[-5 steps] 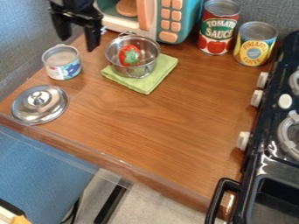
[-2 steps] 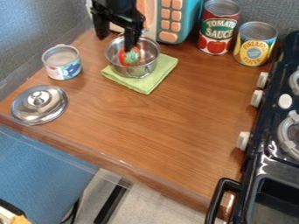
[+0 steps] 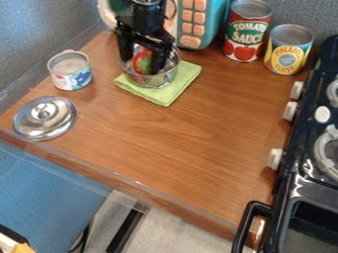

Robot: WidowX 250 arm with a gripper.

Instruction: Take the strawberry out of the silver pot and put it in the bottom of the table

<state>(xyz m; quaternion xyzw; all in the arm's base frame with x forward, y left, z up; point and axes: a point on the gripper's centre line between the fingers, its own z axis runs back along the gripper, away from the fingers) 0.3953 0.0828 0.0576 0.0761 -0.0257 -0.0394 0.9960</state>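
Wood-grain tabletop (image 3: 178, 138) spread out below the gripper (image 3: 141, 66) in the camera view. Jaws stood wide; between them, inside the silver pot (image 3: 149, 80), lay the toy strawberry (image 3: 140, 61). Step judged: setting up the grasp. Next move called for closing, then a lift clear of the rim.

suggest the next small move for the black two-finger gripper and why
Probably close the black two-finger gripper on the rounded red toy strawberry: the fingers stand open, and the berry shows between them within the rim of the round silver metal pot.
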